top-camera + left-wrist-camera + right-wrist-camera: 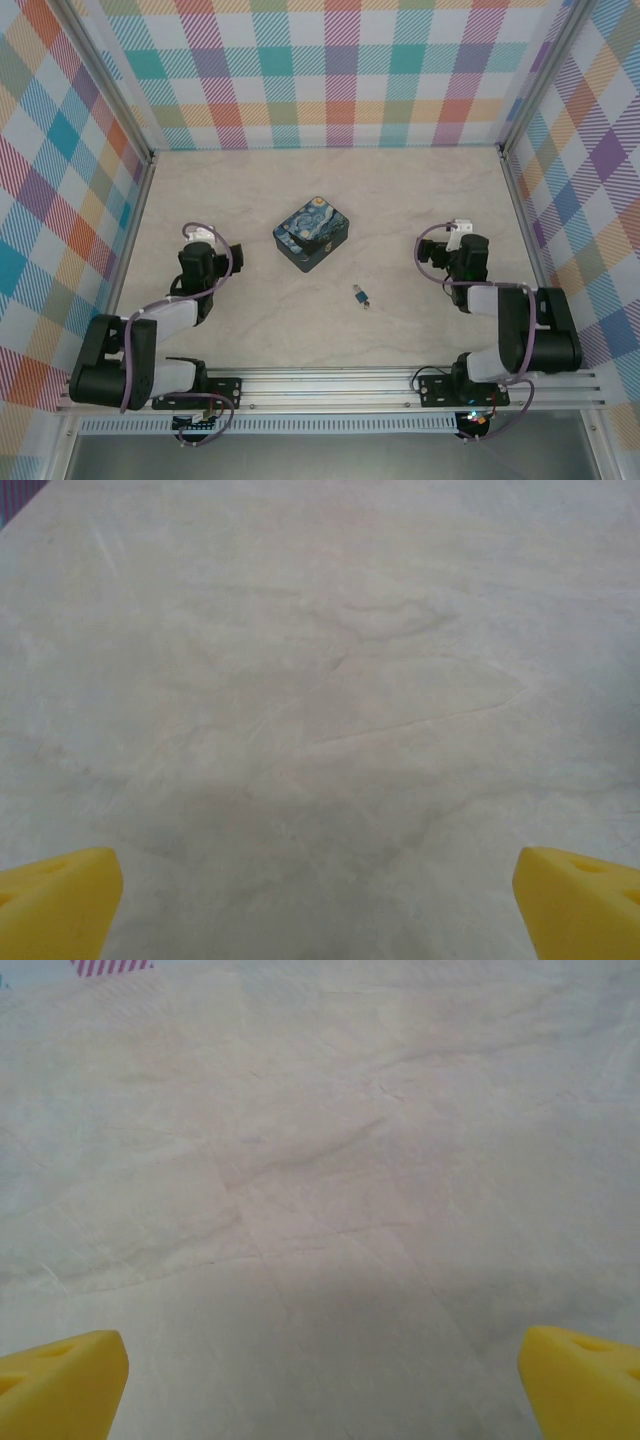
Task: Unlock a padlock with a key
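A tiny padlock (360, 294) lies on the marble table, in front of the blue box and between the two arms. A small silvery bit at its near end may be the key (366, 304), too small to tell apart. My left gripper (207, 238) is moving at the left, far from the lock. My right gripper (462, 238) is moving at the right, also apart from it. In the left wrist view the gripper (320, 905) has its yellow fingertips (55, 900) wide apart over bare table. The right wrist view shows that gripper (322, 1385) spread the same way.
A blue swirly-painted box (311, 233) sits just behind the padlock at the table's middle. Checked walls (330, 70) close in the back and both sides. An aluminium rail (330, 385) runs along the near edge.
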{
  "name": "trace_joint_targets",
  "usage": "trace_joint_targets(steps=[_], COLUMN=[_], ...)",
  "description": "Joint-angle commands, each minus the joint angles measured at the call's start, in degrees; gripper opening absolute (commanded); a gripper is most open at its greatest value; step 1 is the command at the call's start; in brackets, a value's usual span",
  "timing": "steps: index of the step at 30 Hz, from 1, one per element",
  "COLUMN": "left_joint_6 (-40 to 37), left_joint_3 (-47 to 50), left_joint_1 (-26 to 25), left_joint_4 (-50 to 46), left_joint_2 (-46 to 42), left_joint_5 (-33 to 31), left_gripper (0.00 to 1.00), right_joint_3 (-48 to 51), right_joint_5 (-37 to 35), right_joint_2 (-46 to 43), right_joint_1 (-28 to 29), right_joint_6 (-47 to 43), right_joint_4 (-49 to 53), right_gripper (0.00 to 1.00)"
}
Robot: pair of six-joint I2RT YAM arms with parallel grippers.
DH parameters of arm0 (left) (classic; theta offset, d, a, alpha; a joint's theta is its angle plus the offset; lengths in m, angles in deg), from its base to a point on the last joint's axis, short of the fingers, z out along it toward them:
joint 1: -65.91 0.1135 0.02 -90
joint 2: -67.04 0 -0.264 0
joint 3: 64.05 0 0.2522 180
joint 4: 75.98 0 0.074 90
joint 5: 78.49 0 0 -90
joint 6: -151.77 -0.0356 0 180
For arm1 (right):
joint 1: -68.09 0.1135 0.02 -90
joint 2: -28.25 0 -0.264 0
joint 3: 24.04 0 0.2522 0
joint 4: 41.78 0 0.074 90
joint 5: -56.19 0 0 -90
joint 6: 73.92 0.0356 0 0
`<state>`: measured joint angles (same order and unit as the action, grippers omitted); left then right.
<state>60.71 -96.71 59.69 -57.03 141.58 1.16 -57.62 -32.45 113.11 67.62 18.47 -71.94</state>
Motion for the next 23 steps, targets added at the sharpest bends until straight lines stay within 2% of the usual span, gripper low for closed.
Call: trace_joint_targets(steps=[1,3,4,8,13,23], left_joint_6=[-4.3,-4.3,-3.7,-3.4,-1.0,-0.5], left_joint_3=[-1.9,-3.7,-3.5,-1.1,-4.9,-4.9], left_joint_1=[0.9,1.1,1.4,1.6,2.4,2.9], left_joint_4=[7.6,6.6,8.3,21.8,14.1,14.4], left_joint_2=[3.1,4.6,5.5,15.4,15.3,15.3], left_joint_5=[5.6,8.1,9.3,9.9,6.8,6.8], left_gripper=[1.0,1.0,1.0,1.0,1.0,1.0], right_joint_3=[0.2,-1.6,-3.2,-3.7,-3.5,-3.7], right_joint_5=[4.8,4.3,3.5,3.3,2.8,2.7], right_joint_2=[2.6,3.5,3.3,3.2,3.1,3.1], right_joint_1=[-0.6,-0.7,-0.6,-0.5,0.0,0.0], right_joint_6=[-2.0,-1.5,-1.2,-1.4,-2.0,-2.0], right_joint_4=[-10.3,-8.6,-4.4,-3.9,-4.1,-3.7], right_gripper=[1.0,1.0,1.0,1.0,1.0,1.0])
